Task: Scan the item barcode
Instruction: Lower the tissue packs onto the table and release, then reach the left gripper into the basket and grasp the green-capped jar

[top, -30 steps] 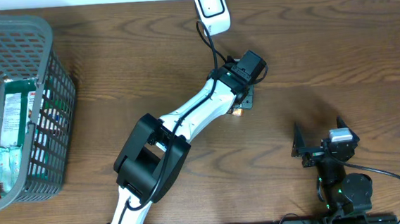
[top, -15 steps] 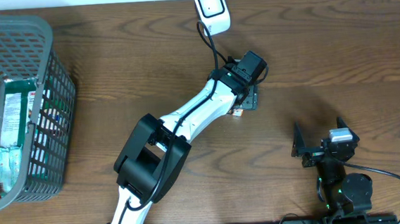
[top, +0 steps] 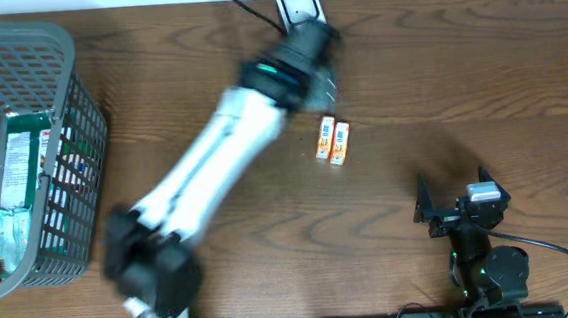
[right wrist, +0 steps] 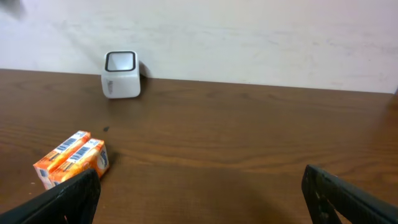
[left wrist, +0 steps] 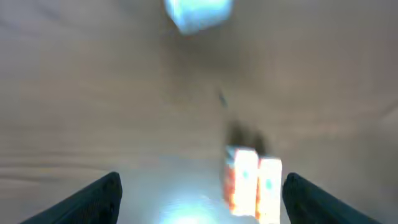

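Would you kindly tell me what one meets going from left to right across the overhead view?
Basket → pair of orange boxes → right end effector. The blurred left arm and the scanner overlap the boxes' span, so I leave them out.

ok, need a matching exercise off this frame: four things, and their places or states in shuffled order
Things:
1. orange boxes
2. scanner
3. basket
4. right gripper

Places or states:
a. open, holding nothing
b. white, at the far edge
c. left side, packets inside
d. lying flat in the middle, nothing gripping them

Pairs: 1-d, 2-b, 3-c, 4-a
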`<state>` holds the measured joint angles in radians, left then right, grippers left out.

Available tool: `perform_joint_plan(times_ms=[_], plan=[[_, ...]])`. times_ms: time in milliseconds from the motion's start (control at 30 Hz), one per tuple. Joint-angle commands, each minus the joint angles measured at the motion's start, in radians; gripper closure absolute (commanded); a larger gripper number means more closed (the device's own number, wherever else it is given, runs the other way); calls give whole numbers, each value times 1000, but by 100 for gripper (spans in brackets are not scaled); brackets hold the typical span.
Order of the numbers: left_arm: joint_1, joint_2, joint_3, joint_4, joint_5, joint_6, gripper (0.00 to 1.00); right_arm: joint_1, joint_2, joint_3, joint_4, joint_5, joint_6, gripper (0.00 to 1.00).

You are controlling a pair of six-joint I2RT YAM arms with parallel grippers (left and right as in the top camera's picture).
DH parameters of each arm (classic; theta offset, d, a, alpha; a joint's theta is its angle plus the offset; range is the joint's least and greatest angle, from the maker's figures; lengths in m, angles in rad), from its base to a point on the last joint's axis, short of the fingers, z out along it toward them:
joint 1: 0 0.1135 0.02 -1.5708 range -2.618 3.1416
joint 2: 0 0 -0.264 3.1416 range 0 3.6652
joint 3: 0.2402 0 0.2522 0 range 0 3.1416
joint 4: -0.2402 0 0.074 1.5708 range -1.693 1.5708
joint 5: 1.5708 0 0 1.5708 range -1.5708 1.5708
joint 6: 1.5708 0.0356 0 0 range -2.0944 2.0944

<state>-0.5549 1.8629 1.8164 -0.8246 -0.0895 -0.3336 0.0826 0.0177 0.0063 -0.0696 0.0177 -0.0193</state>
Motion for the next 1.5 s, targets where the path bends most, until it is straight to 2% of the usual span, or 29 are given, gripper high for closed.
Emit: perform_joint_plan(times_ms=[0,233,333,433,567,767,967,1167,1367,1467], plan=[[183,-182,37,-70,-40,49,17,7,-3,-1,-3,0,-12,1],[618,-356,37,-193,-37,49,12,7,-3,-1,-3,0,-12,1],[798,-369,37,-216,-34,50,5,7,-3,-1,-3,0,-12,1],[933,-359,33,-222,-29,53,1,7,-3,-1,-3,0,-12,1],[1062,-326,33,-214,35,53,1,7,-3,-1,-3,0,-12,1],[1143,-234,33,-207,45,109,1,7,-3,-1,-3,0,-12,1],[1145,-114,31,-244,64,206,0,7,-3,-1,-3,0,-12,1],[1145,9,31,-309,67,242,0,7,-3,-1,-3,0,-12,1],[1145,120,26,-353,224,378,0,7,-3,-1,-3,0,-12,1],[1145,169,18,-353,242,399,0,7,-3,-1,-3,0,-12,1]])
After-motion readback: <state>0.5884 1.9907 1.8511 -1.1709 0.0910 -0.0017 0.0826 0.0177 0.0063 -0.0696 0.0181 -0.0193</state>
